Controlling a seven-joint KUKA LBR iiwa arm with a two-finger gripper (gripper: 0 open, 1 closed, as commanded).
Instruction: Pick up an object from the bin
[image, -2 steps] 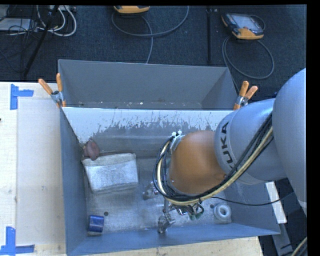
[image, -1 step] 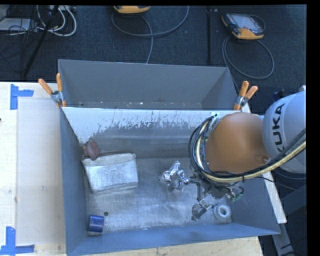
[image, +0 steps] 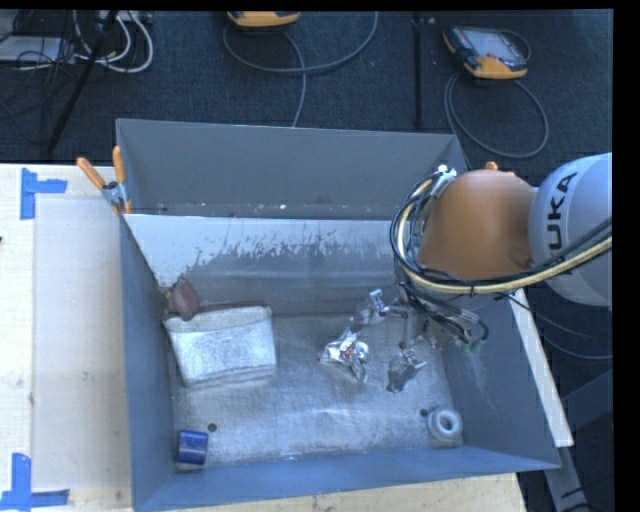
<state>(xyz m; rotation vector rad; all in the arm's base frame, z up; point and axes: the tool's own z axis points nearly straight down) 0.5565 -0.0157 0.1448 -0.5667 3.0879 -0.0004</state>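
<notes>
My gripper hangs low over the right half of the bin, under the orange wrist cover. It is open: one fingertip points toward the back wall and the other toward the front. Nothing shows between them. Just left of the fingers lies a small crumpled piece of silvery foil with a reddish spot, close beside the gripper but outside the gap. A small grey ring-shaped roll lies on the floor in the front right corner, in front of the gripper.
A pale rectangular block lies at the left, with a small brown lump at its back corner. A little blue cylinder sits in the front left corner. The arm enters from the right.
</notes>
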